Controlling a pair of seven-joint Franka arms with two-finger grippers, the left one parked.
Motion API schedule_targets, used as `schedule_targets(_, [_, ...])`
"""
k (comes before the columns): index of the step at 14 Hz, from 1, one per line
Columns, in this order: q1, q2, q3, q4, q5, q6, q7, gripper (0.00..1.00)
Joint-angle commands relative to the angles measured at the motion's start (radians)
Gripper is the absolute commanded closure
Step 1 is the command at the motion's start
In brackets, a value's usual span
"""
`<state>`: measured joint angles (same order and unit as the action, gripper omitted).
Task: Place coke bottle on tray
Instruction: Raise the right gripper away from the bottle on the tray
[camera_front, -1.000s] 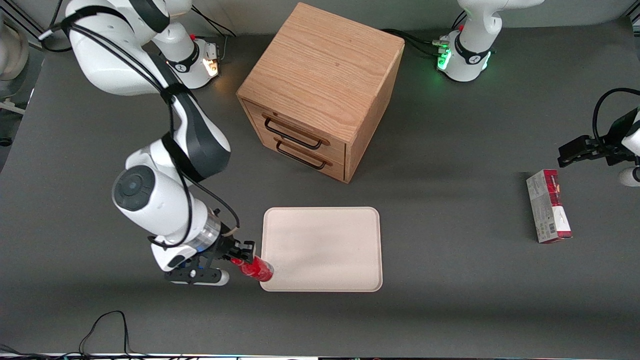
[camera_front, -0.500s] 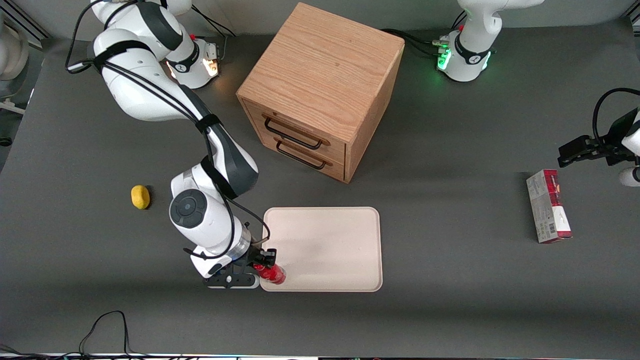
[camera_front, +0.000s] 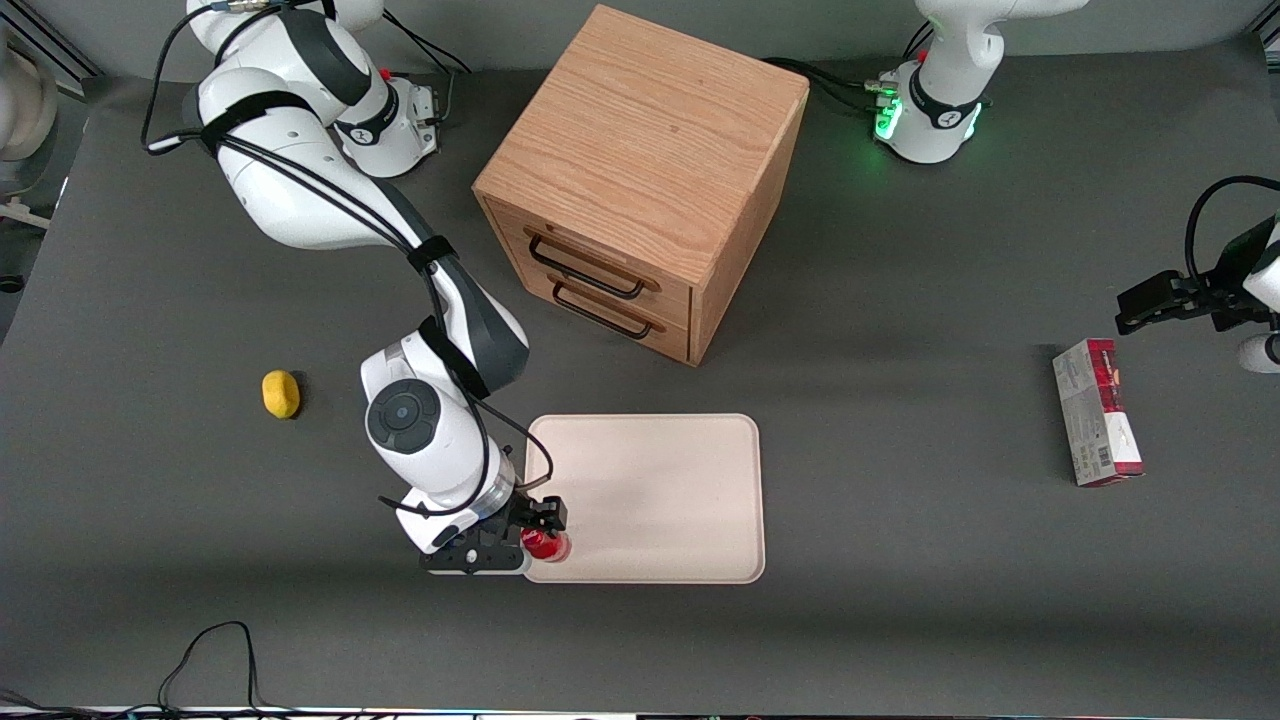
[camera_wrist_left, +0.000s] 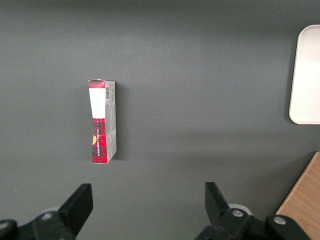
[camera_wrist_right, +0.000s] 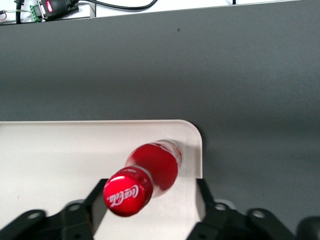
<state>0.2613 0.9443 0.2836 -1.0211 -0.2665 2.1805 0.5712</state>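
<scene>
The gripper (camera_front: 535, 530), opening around the coke bottle (camera_front: 546, 544), has carried it in from just off the tray (camera_front: 650, 480) to the tray's near corner, bottle now nearly upright, so moving clear likely remains. One bottle, one tray, one cabinet (camera_front: 640, 180), one carton (camera_front: 1097, 410), one lemon (camera_front: 281, 393) on the surface.

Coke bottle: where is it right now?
The coke bottle stands on the tray, at its corner nearest the front camera toward the working arm's end, with the gripper around it.
</scene>
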Motion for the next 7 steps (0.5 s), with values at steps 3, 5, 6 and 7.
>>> schedule_targets(3, [0.032,-0.264,-0.064,-0.241,-0.016,-0.082,0.038,0.0])
schedule_targets(5, [0.029,-0.396,-0.101,-0.351,-0.001,-0.18,0.017,0.0])
schedule_targets(6, [0.029,-0.468,-0.124,-0.406,0.044,-0.229,-0.044,0.0])
schedule_targets(7, [0.03,-0.539,-0.179,-0.456,0.112,-0.275,-0.122,0.0])
